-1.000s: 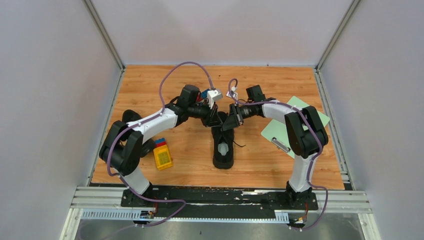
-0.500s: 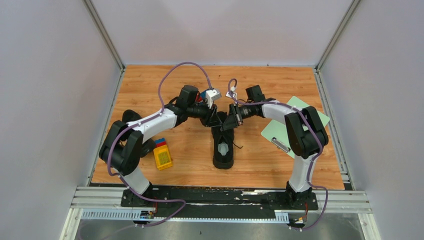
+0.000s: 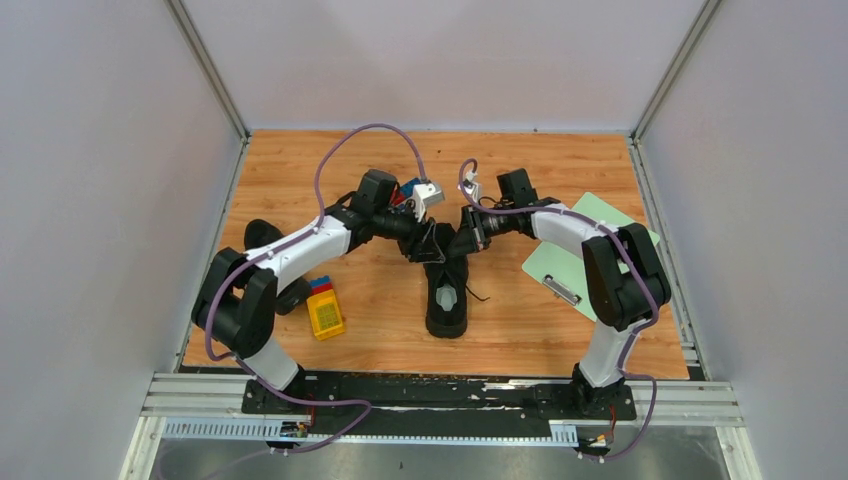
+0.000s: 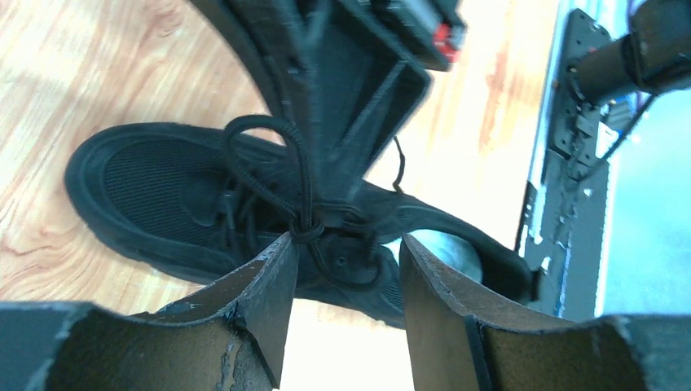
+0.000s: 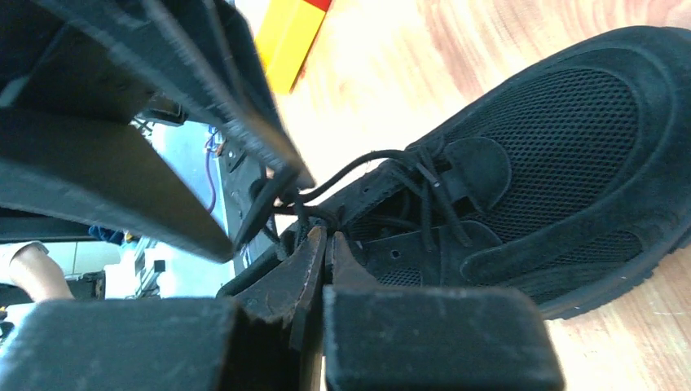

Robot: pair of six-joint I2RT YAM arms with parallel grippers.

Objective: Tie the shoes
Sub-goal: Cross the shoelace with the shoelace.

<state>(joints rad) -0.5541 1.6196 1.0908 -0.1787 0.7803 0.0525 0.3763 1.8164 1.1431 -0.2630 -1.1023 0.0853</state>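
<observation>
A black shoe (image 3: 446,295) is resting on the bench (image 3: 560,165), with a green clipboard (image 3: 552,265) lying to its right and a yellow block (image 3: 325,314) to its left. Over the shoe's laces (image 4: 300,175), the left jaws are standing open astride the knot (image 4: 307,230). The right jaws are pressing shut beside that knot, possibly pinching a strand.

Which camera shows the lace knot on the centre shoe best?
Left wrist: the knot sits clear between the left gripper's open fingers. Right wrist catches it dim, crowded at the right gripper's tips. The top view hides it under both grippers.
</observation>
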